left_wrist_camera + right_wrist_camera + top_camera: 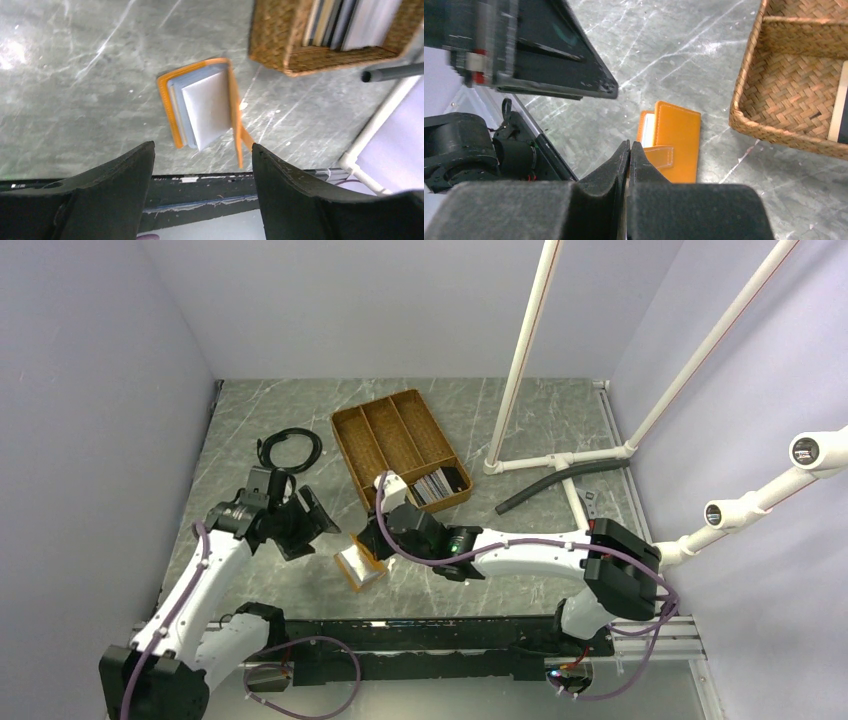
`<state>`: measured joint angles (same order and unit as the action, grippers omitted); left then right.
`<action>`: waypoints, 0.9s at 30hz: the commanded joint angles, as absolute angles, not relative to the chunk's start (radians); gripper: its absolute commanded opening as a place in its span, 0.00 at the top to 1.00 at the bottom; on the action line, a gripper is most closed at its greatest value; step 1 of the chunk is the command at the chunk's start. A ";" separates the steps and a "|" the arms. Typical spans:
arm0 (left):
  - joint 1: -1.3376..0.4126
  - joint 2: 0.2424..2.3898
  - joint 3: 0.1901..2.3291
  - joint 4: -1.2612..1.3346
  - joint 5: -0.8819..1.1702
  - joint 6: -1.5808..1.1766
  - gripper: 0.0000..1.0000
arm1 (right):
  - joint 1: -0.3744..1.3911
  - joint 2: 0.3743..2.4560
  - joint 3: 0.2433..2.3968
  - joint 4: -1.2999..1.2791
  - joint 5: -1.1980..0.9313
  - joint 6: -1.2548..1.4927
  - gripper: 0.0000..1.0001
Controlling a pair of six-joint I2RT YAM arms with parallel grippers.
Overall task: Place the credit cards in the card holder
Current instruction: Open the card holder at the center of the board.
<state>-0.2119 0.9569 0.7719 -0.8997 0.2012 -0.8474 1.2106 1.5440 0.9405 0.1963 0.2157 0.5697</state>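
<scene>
The card holder [360,566] lies on the table in front of the tray, partly open, its orange cover [676,135] tilted up. Pale lining and a white card [207,107] show inside it. My right gripper [629,146] is shut at the holder's edge, where the strap [659,155] runs to the fingertips and a thin orange edge shows between them. In the top view it [373,542] sits just above the holder. My left gripper [202,146] is open and empty, a short way left of the holder [308,524]. More credit cards [440,483] stand in the tray's near compartment.
The brown wicker tray [385,440] stands behind the holder, close to the right wrist [784,90]. A coiled black cable [290,448] lies at the back left. A white pipe frame [520,360] and a grey hose [545,485] are at the right. The black base rail [430,635] runs along the near edge.
</scene>
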 commanded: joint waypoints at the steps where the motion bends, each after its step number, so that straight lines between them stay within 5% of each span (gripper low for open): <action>1: -0.213 0.881 0.750 -0.808 0.254 -0.815 0.26 | 1.199 1.516 0.911 0.218 0.230 0.610 1.00; 7: -0.217 0.959 0.728 -0.772 0.369 -0.789 0.34 | 1.178 1.439 0.837 0.125 0.320 0.702 1.00; 14: -0.233 0.991 0.663 -0.666 0.435 -0.784 0.24 | 1.154 1.318 0.744 -0.090 0.483 0.839 1.00; 27: -0.345 1.161 0.587 -0.512 0.423 -0.816 0.30 | 1.082 1.237 0.513 -0.191 0.522 0.900 1.00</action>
